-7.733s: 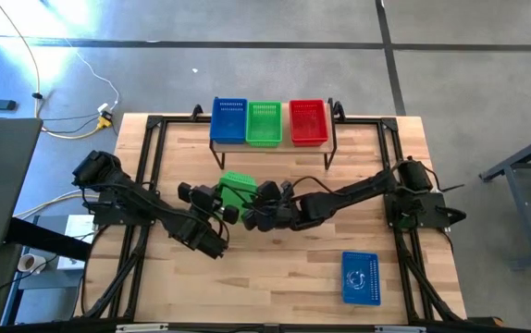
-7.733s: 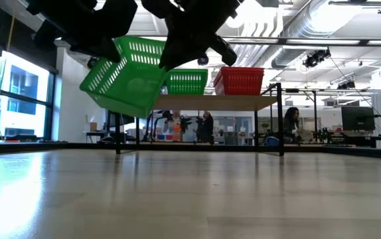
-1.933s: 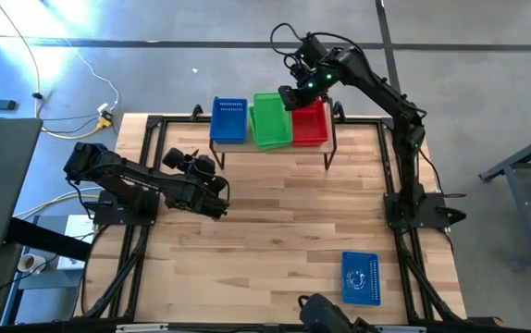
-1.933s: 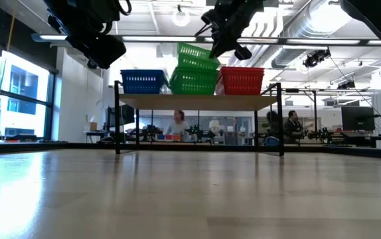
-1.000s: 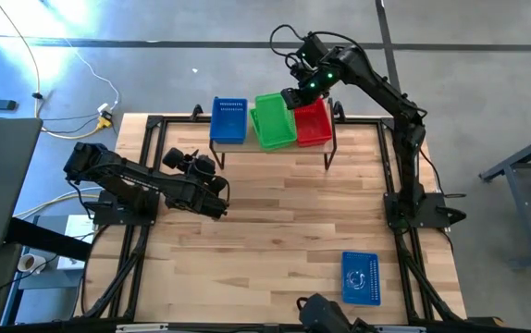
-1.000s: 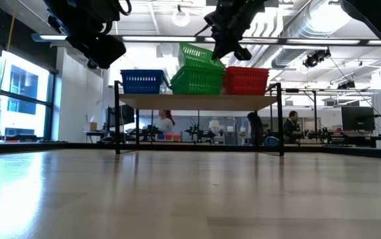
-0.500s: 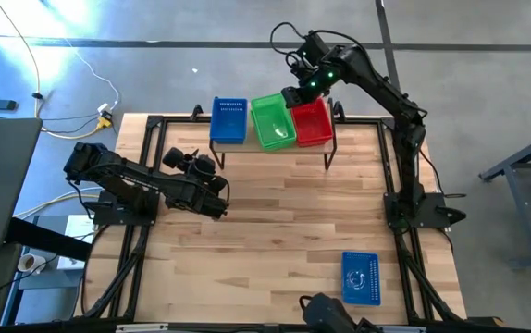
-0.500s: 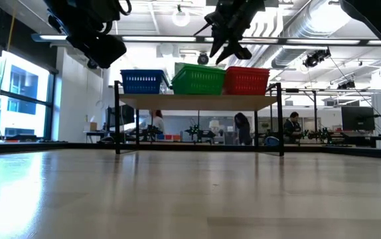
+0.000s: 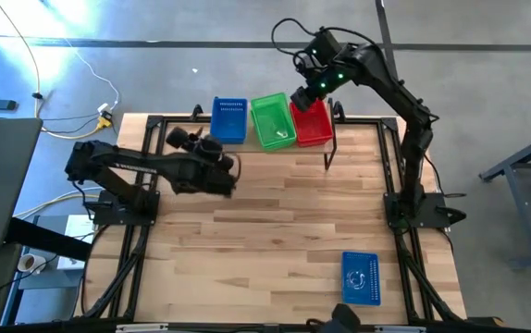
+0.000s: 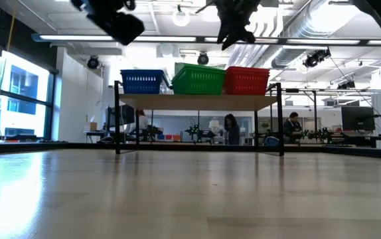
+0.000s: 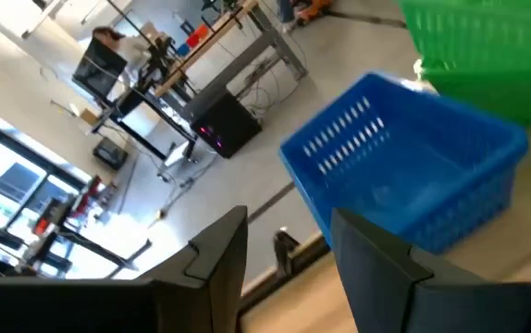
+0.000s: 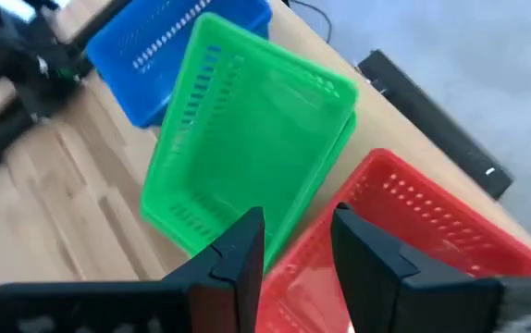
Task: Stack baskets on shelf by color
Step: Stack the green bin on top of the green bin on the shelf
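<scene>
The green basket [image 9: 274,122] that sat tilted a second ago now lies nested in the green one beneath it, in the middle of the shelf [image 9: 332,129], with the blue stack [image 9: 229,119] on one side and the red stack [image 9: 310,121] on the other. It sits a little askew — the right wrist view shows the upper green basket rotated against the lower one, its corner overhanging toward the red. The right pincer has let go and lifted: its fingers [image 12: 238,250] stand apart with nothing between them, and it hangs above the shelf near the seam between green and red. The low view shows the three colours level in a row, the green no longer propped up at an angle.

The left arm has also moved, swinging from mid-table up toward the shelf; the left pincer [image 9: 217,178] now hovers just in front of the blue stack, fingers [image 11: 215,259] apart and empty, the blue basket filling its wrist view.

So this placement looks finished, though the crooked seating may want a nudge. How many baskets each stack holds is hard to count from here. One blue basket [image 9: 360,277] sits alone on the table [image 9: 275,250] near its front right corner, well apart from the shelf — likely the next one to fetch.
</scene>
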